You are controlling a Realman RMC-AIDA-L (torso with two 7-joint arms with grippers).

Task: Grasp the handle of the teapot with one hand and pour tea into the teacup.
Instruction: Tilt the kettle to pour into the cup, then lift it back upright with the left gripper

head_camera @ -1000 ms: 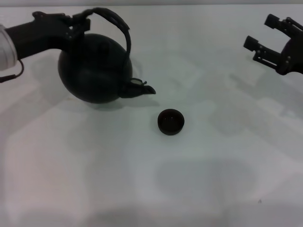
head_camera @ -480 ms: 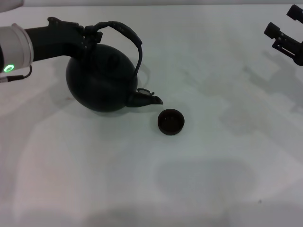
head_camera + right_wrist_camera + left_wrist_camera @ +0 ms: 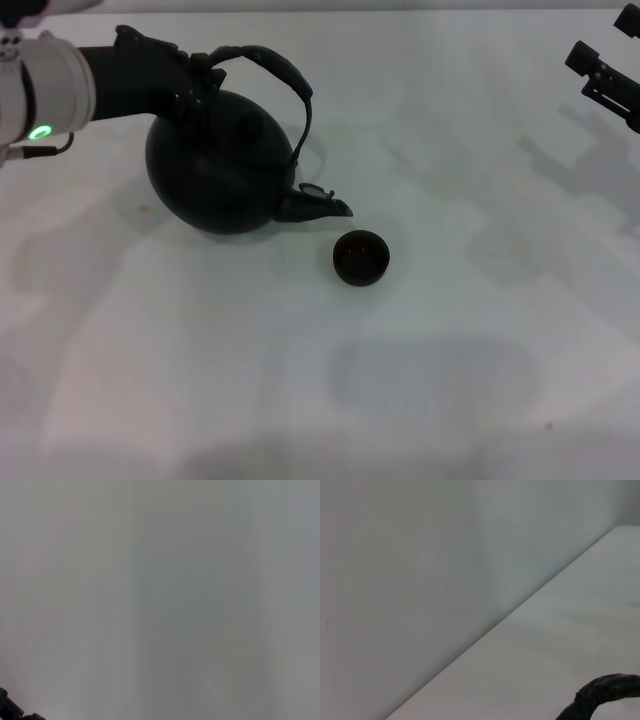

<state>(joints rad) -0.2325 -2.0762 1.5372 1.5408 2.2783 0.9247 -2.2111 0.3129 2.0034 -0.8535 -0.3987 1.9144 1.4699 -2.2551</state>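
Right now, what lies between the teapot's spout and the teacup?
Nothing: the head view shows only a short bare stretch of table between the spout and the teacup.

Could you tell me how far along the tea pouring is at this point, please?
Done: the left gripper is shut on the handle and holds the teapot tipped, its spout angled toward the teacup. In hand: bringing the spout over the cup; it sits just short of the rim. Left: the pour itself, no stream is visible. The right gripper waits at the far right edge.
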